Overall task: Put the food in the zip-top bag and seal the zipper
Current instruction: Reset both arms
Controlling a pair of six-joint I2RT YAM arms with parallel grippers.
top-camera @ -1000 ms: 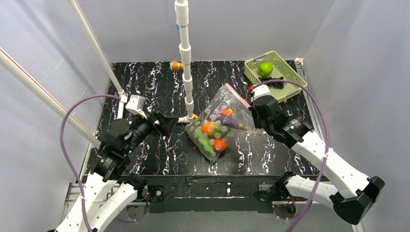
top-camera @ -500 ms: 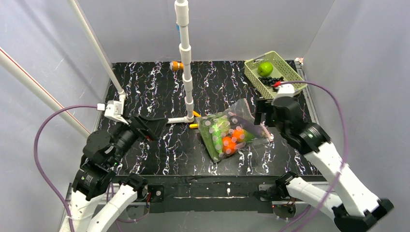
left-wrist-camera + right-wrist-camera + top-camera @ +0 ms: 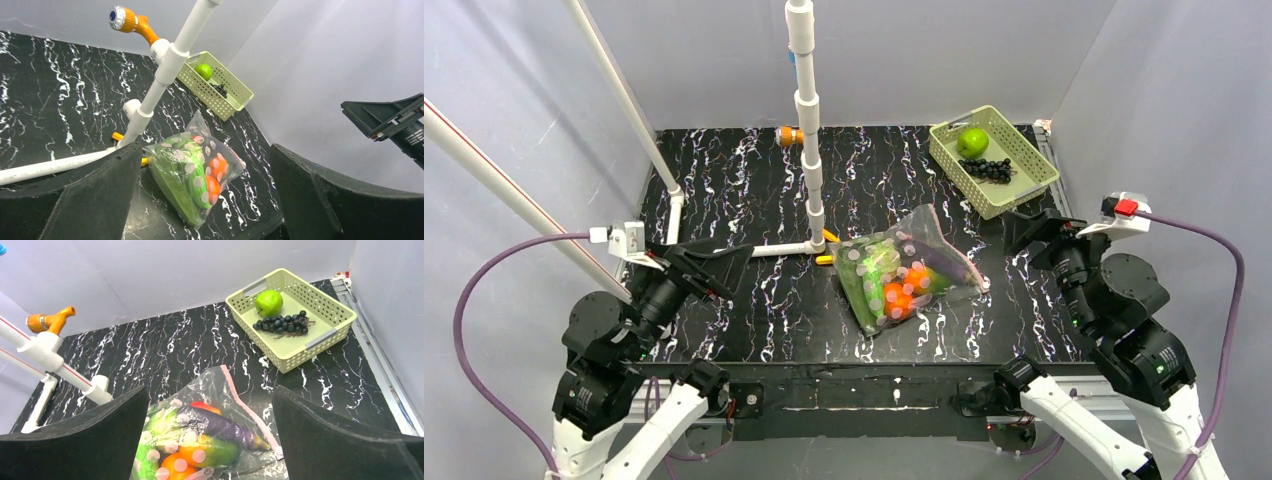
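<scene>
- The left gripper [image 3: 724, 268] hung left of the zip-top bag [image 3: 904, 280], well apart from it, with the jaws wide open and nothing between them.
- The right gripper [image 3: 1026, 232] hung right of the bag and was the nearer of the two. Its jaws also stood fully apart and held nothing.
- The bag lay flat on the black marbled table [image 3: 754, 320], between the two grippers and touched by neither.
- The food [image 3: 894, 292] was inside the bag: orange balls [image 3: 900, 298], green leafy pieces [image 3: 175, 175] and a purple eggplant [image 3: 225, 427].
- The zipper [image 3: 247, 407] ran along the bag's right edge, its long axis going from near to far, so it faced the right gripper. I judged that this arm was better placed for any further pressing.
- Whether the zipper was closed along its whole length could not be made out. Its near end was crumpled.
- A small yellow object [image 3: 824, 259] just left of the bag was half hidden, so I could not name it.
- Beyond the bag, to the far right, the mesh basket [image 3: 946, 152] held a green apple [image 3: 972, 142] and dark grapes [image 3: 990, 168].
</scene>
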